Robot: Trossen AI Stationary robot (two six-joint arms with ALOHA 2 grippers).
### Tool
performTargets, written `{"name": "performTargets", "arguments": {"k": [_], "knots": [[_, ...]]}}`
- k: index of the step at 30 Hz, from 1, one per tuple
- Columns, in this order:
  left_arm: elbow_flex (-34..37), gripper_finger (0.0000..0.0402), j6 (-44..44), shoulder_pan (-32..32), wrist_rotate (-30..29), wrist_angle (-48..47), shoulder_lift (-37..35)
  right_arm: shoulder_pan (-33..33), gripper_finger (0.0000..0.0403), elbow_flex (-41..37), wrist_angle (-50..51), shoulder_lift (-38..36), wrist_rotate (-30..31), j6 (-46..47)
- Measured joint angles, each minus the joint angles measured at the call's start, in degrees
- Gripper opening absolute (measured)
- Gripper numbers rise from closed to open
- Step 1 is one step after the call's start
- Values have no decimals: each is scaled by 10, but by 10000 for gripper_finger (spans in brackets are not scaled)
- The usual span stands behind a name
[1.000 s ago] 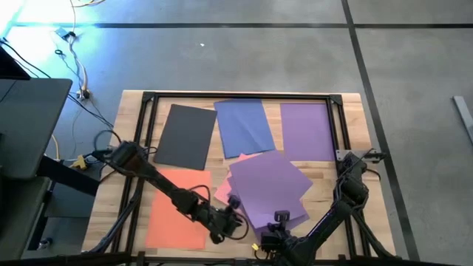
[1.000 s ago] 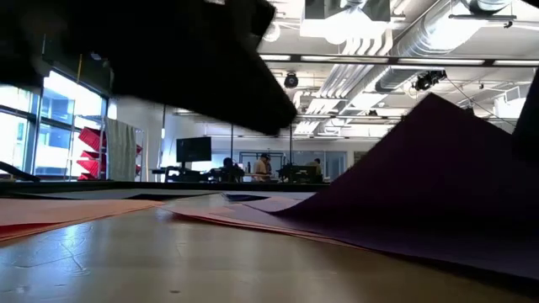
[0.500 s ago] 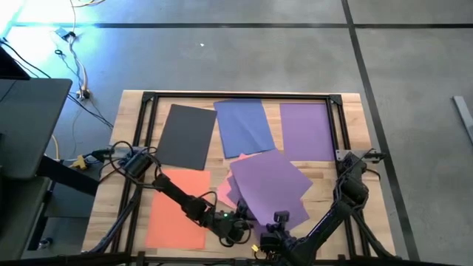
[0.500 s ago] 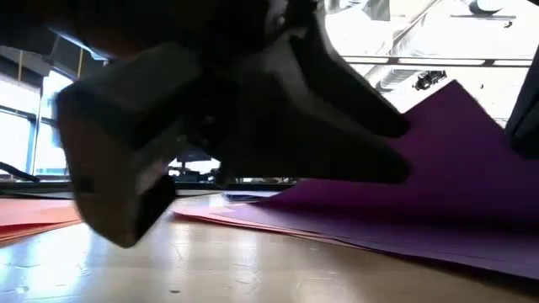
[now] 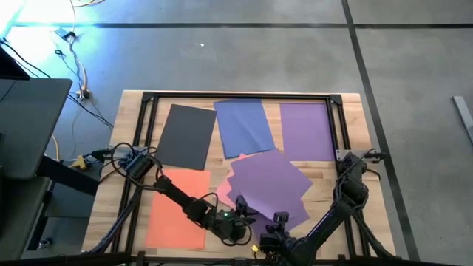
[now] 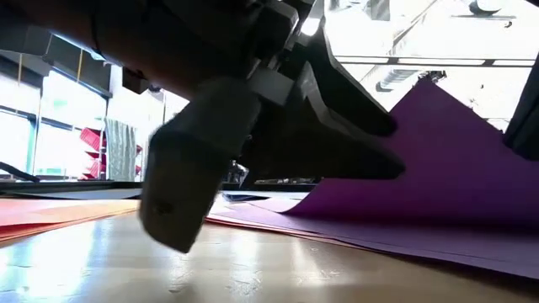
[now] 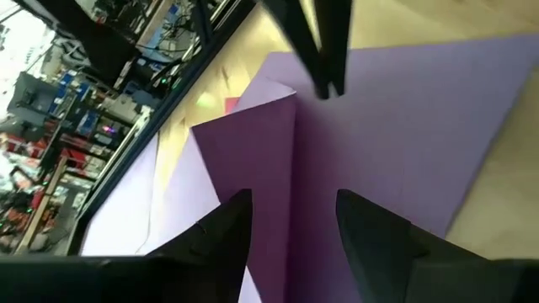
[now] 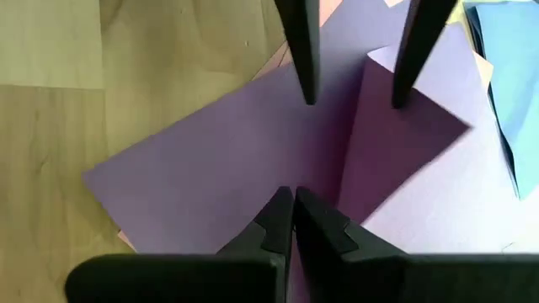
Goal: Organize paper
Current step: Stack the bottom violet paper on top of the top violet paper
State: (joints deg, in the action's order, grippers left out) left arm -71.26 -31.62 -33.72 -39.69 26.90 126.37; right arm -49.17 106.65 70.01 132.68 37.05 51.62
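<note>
Item: purple sheet (image 5: 270,185), thin, limp, slippery; likely best pinched at raised edge. Left gripper (image 7: 290,231) jaws apart, empty. Right gripper (image 8: 292,220) jaws closed, nothing visibly held.

Sheets on pale wood surface (image 5: 347,133): dark grey sheet (image 5: 185,136), blue sheet (image 5: 244,124), purple sheet (image 5: 307,131), orange sheet (image 5: 177,209), pink sheet (image 5: 222,193) w/ more purple sheets (image 5: 270,183) above. Both arms black.
</note>
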Motion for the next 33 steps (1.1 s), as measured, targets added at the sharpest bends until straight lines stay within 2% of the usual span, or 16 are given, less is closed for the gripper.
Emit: {"name": "performTargets", "arguments": {"k": [7,10,15,20,23,25,27,30,33], "knots": [[0,154,9,-1,-3,-1,0,-11,2,1,2,0,47,9],[0,154,11,-1,-4,-1,0,-21,21,12,25,0,64,25],[0,154,11,-1,-4,-1,0,-35,106,10,79,0,84,115],[0,154,14,-1,-4,-1,0,-35,211,-44,43,0,99,145],[0,154,14,-1,-4,-1,0,-23,234,-78,25,0,115,169],[0,154,14,-1,-3,-1,0,-15,227,-93,24,0,135,190],[0,154,14,-1,-3,-1,0,-5,202,-102,24,0,141,201],[0,154,14,-1,-3,-1,0,10,150,-113,10,0,116,185],[-2,154,10,-4,-4,0,0,24,79,-121,-16,0,104,142]]}}
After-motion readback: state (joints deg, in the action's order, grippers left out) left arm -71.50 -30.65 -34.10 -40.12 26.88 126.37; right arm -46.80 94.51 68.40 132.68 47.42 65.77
